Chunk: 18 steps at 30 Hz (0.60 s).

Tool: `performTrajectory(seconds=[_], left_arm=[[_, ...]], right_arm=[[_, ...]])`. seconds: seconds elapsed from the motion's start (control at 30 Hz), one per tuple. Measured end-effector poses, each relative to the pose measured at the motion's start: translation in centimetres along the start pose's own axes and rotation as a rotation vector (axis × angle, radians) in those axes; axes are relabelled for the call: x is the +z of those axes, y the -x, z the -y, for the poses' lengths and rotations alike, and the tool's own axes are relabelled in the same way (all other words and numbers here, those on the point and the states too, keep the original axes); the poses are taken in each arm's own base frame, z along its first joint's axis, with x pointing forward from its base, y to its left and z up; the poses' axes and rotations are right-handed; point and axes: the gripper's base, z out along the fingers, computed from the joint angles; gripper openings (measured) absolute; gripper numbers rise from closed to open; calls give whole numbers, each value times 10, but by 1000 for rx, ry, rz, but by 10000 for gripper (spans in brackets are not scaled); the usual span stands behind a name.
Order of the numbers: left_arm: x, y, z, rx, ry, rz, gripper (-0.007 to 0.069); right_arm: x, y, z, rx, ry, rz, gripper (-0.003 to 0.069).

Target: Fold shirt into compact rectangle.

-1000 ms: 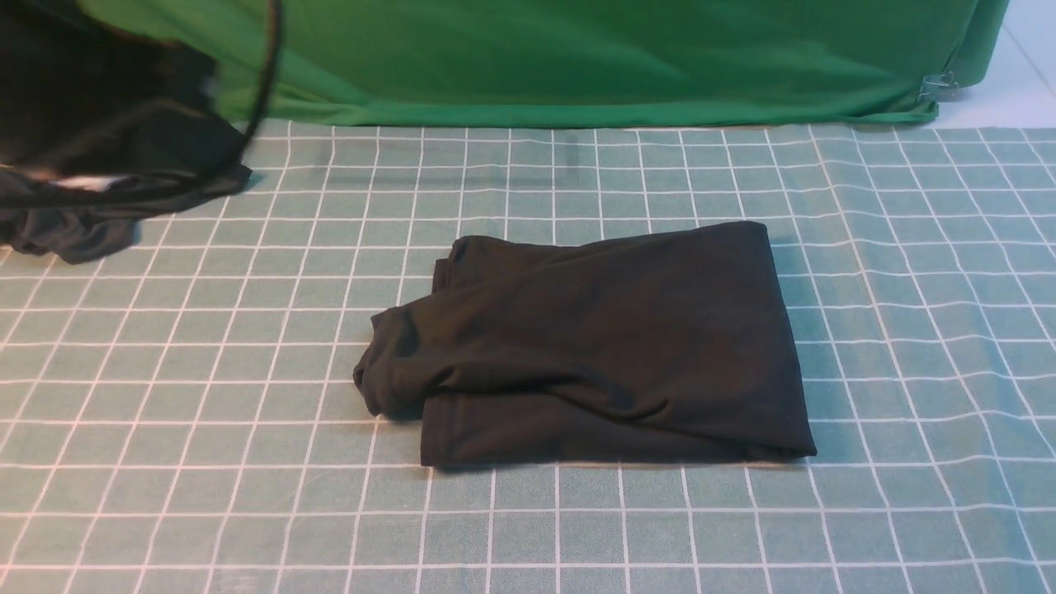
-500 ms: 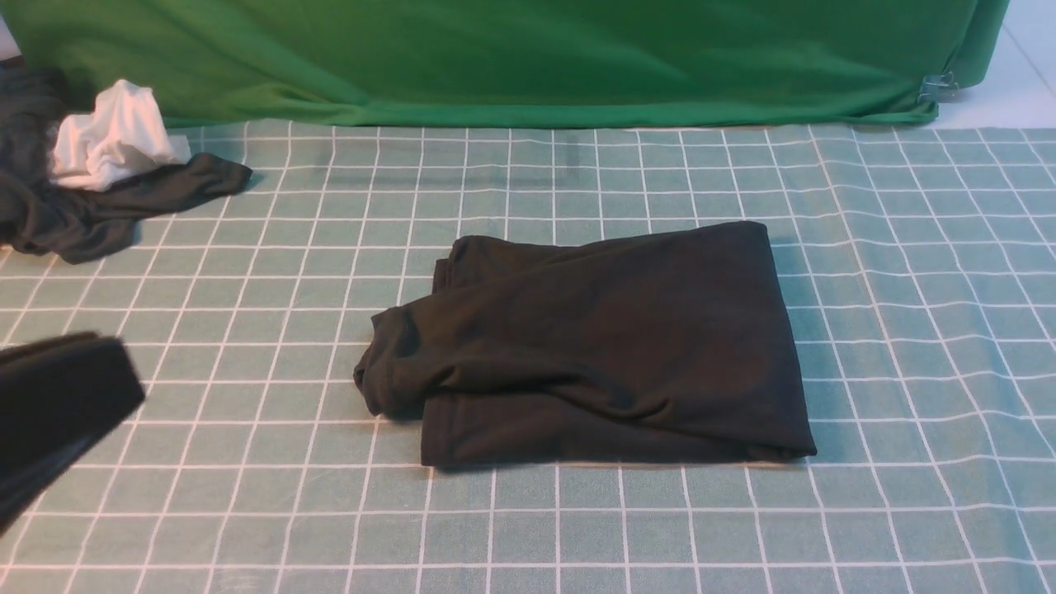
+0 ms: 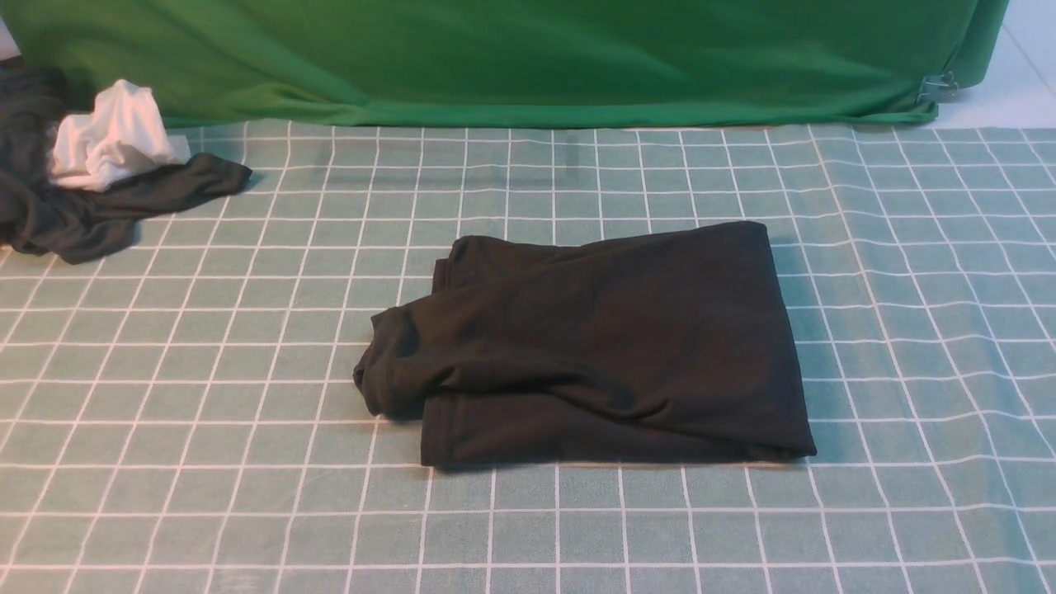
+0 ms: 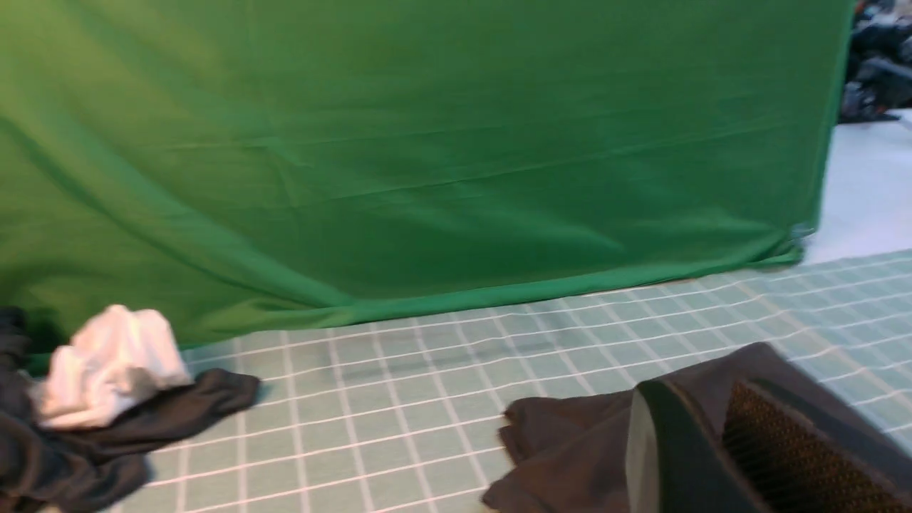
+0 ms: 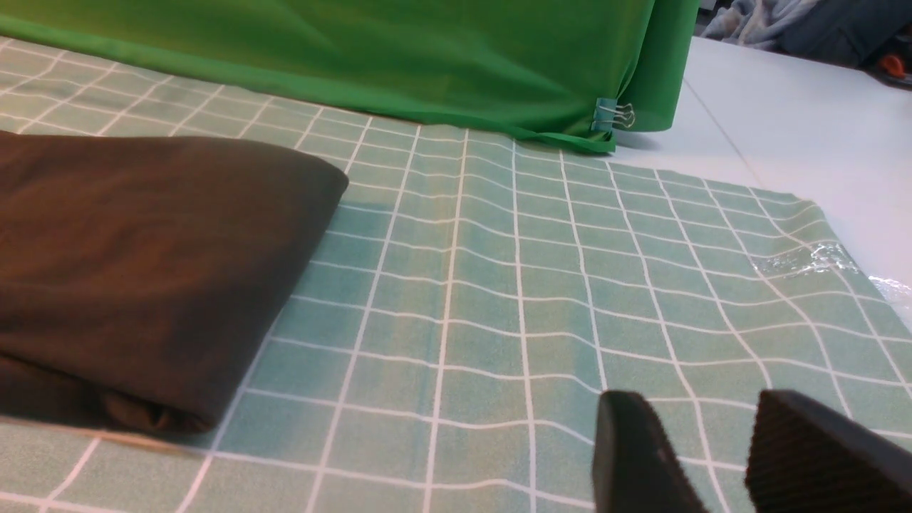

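Here, right fingers (image 5: 641, 456) parted (empty).

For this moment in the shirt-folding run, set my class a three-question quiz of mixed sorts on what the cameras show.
1. True or false: the shirt lies folded on the checked tablecloth with no gripper touching it.
2. Multiple choice: the white cloth lies on A) the folded shirt, B) the dark garment at the far left, C) bare cloth at the right.
3. Short answer: what does the right gripper hold, in its wrist view?

Key:
1. True.
2. B.
3. Nothing; its fingers stand apart over the tablecloth, beside the shirt.
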Motion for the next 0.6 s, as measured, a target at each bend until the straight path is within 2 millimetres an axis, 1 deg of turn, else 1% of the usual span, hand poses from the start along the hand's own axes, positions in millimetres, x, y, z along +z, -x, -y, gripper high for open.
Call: performTrajectory(seconds=[0.1, 0.23, 0.3, 0.33, 0.37, 0.43, 0.5, 0.57, 0.6], left_arm=[[0, 0, -2, 32, 21, -6, 88], [3, -5, -3, 30, 25, -6, 93], [10, -14, -4, 23, 34, -6, 97], [15, -22, -5, 18, 43, -3, 98], [16, -23, -6, 18, 47, 5, 98], [28, -48, -9, 17, 81, 14, 101], [32, -60, -11, 19, 100, 28, 102], [37, -83, -13, 21, 128, 62, 104], [38, -89, -14, 23, 133, 64, 106]], right_arm=[[0, 0, 0, 0, 0, 0, 237], [0, 0, 0, 0, 0, 0, 237], [0, 0, 0, 0, 0, 0, 237], [0, 0, 0, 0, 0, 0, 237], [0, 0, 0, 0, 0, 0, 237], [0, 0, 0, 0, 0, 0, 237], [0, 0, 0, 0, 0, 0, 237], [0, 0, 0, 0, 0, 0, 237], [0, 0, 0, 0, 0, 0, 237]])
